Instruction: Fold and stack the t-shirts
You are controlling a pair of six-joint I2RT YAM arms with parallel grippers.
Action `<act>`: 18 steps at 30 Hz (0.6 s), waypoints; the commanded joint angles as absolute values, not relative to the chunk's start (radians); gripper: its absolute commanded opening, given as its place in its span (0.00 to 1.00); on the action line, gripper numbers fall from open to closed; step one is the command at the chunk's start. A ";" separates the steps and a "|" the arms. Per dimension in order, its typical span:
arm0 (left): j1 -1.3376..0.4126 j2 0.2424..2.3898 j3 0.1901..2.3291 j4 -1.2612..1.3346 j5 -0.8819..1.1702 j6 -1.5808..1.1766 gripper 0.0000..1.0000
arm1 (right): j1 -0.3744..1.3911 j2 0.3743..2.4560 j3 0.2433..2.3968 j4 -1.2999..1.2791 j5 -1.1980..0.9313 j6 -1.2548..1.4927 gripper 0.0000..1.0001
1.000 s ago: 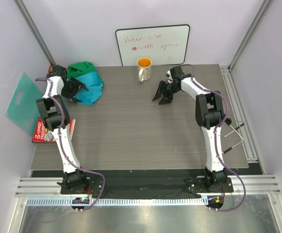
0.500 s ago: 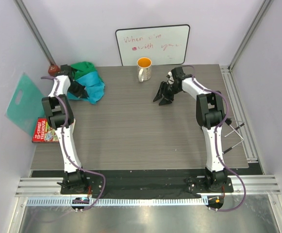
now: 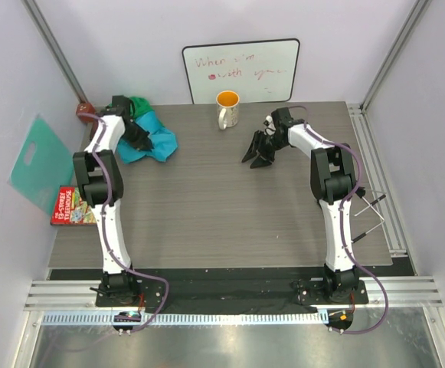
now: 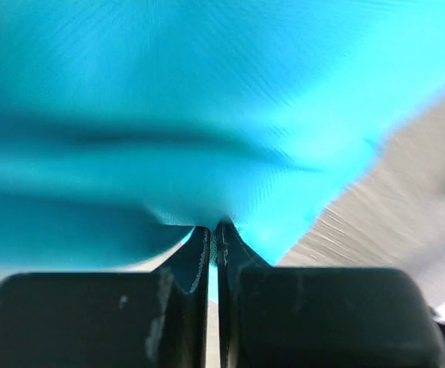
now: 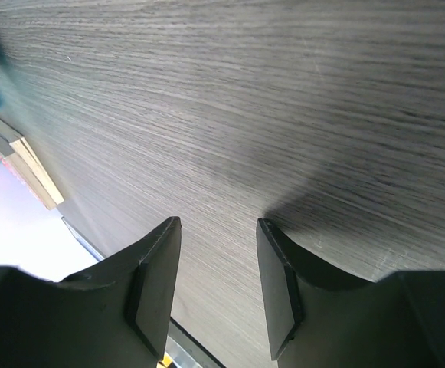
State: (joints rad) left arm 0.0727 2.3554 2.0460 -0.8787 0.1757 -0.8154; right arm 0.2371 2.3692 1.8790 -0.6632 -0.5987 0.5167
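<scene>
The turquoise-blue t-shirt point(image 3: 159, 144) lies crumpled at the table's back left, pulled a little away from the green t-shirt point(image 3: 140, 105) bunched behind it. My left gripper point(image 3: 139, 137) is shut on a fold of the turquoise shirt. In the left wrist view the turquoise cloth point(image 4: 207, 115) fills the picture, and the left gripper point(image 4: 214, 232) has its jaws pressed together on it. My right gripper point(image 3: 257, 150) hangs open just above the bare table right of centre. In its wrist view the right gripper point(image 5: 217, 224) holds nothing between its fingers.
A white mug point(image 3: 227, 110) with an orange inside stands at the back centre, before a whiteboard point(image 3: 241, 70). A mint plastic sheet point(image 3: 35, 162) leans on the left wall above a red book point(image 3: 73, 205). A small brown object point(image 3: 82, 112) sits in the back left corner.
My left gripper has closed on the turquoise shirt and dragged it right. The right gripper has hardly moved.
</scene>
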 commanded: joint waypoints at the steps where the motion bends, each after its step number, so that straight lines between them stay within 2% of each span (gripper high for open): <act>1: 0.074 2.091 2.062 -0.793 0.120 -0.867 0.00 | 0.236 2.361 1.858 -0.693 -0.554 0.508 0.50; 7: 0.078 1.938 2.220 -0.703 0.132 -0.848 0.00 | 0.233 2.382 1.882 -0.692 -0.568 0.531 0.49; 12: 0.078 1.829 2.183 -0.471 0.264 -0.909 0.00 | 0.232 2.402 1.897 -0.660 -0.572 0.569 0.48; 16: 0.078 1.775 2.169 -0.401 0.429 -0.948 0.00 | 0.232 2.413 1.916 -0.658 -0.575 0.575 0.48; 18: 0.064 1.702 2.105 -0.295 0.486 -0.940 0.00 | 0.233 2.411 1.911 -0.654 -0.580 0.575 0.47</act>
